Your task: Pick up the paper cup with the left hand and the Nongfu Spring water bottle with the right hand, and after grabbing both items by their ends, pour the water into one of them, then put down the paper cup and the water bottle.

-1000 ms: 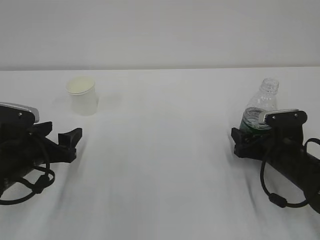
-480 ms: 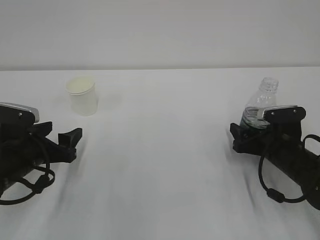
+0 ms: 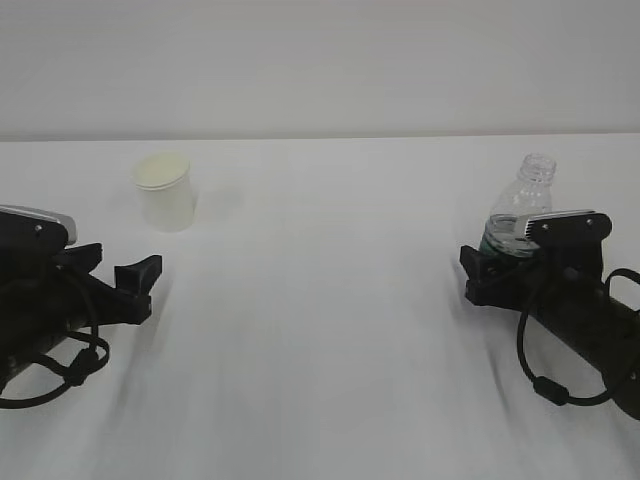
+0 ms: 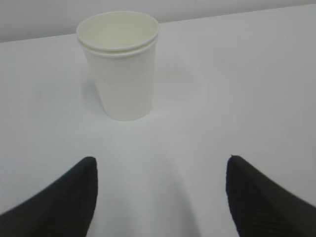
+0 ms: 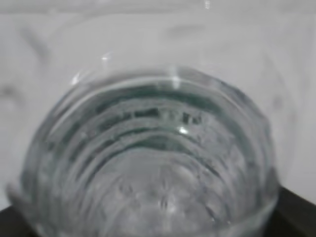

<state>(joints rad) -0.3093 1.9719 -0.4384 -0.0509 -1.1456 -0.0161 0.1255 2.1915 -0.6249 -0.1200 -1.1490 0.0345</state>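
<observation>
The off-white paper cup (image 3: pixel 165 190) stands upright at the back left of the table. My left gripper (image 3: pixel 125 265) lies low in front of it, open and empty. In the left wrist view the cup (image 4: pixel 121 64) stands ahead of the gripper (image 4: pixel 161 160), clear of both black fingers (image 4: pixel 59 197). The clear, uncapped Nongfu Spring water bottle (image 3: pixel 525 205) stands upright at the right, its green label partly behind my right gripper (image 3: pixel 490 265). The ribbed bottle (image 5: pixel 158 163) fills the right wrist view, between the wide-set fingers (image 5: pixel 296 217). I cannot make out the water.
The white table (image 3: pixel 320 300) runs back to a pale wall. Both black arms with their cables lie low near the front corners.
My right arm has edged slightly forward and left, closer round the bottle. The left arm, cup and bottle have stayed put.
</observation>
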